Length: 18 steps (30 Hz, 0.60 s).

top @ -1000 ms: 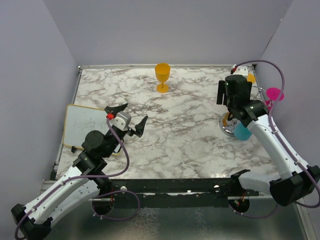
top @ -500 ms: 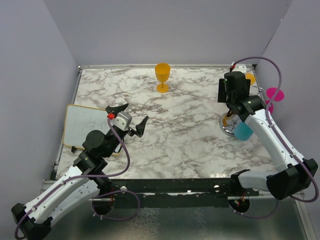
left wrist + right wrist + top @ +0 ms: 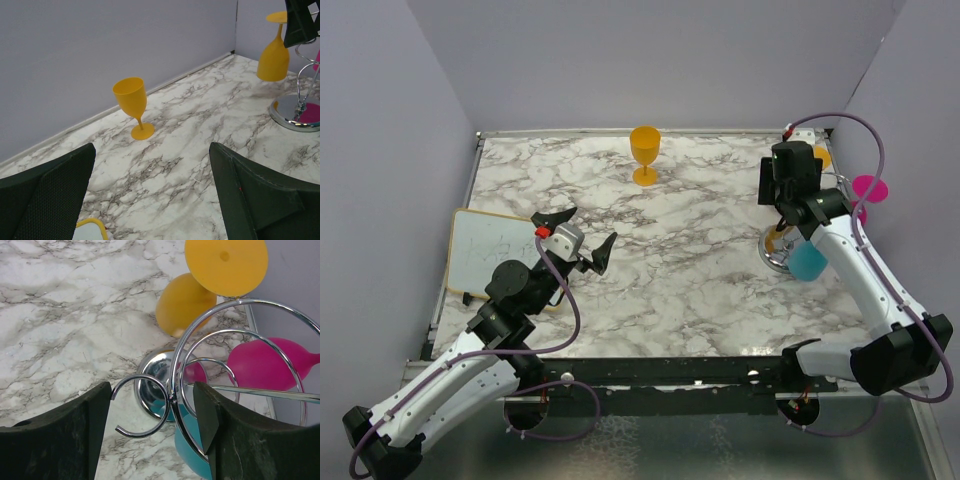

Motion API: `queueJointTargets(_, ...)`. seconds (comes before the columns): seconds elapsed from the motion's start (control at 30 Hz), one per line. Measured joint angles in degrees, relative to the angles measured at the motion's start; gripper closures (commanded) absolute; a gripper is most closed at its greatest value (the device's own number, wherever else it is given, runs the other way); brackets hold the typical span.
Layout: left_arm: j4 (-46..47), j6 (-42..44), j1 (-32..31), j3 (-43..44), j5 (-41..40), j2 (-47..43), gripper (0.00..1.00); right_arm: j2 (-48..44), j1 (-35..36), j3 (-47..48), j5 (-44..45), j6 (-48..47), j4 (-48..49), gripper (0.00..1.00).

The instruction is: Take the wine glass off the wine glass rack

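Note:
The silver wine glass rack [image 3: 778, 254] stands at the table's right side. It also shows in the right wrist view [image 3: 156, 374] and the left wrist view [image 3: 294, 108]. An orange wine glass [image 3: 187, 302], a pink one [image 3: 265, 365] and a teal one [image 3: 192, 452] hang upside down from its wire arms. My right gripper [image 3: 152, 415] is open just above the rack, with an empty wire hook [image 3: 142, 407] between its jaws; it holds nothing. Another orange wine glass [image 3: 645, 153] stands upright at the table's back. My left gripper [image 3: 582, 232] is open and empty over the table's left.
A white board with a yellow edge [image 3: 490, 255] lies at the left, under my left arm. Grey walls close in the back and both sides. The pink glass [image 3: 868, 188] hangs out past the table's right edge.

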Motion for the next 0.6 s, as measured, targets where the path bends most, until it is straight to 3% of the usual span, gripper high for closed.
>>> queueJointTargets(0.13,0.00,0.04,-0.22,0.00,-0.15,0.07,0.00,0.55,-0.50,0.37,-1.11,-0.02,-0.17,0.42)
queueJointTargets(0.6,0.00,0.09,-0.37,0.00,-0.42,0.22,0.00,1.62,-1.05,0.81,-3.52,0.11,-0.20,0.43)
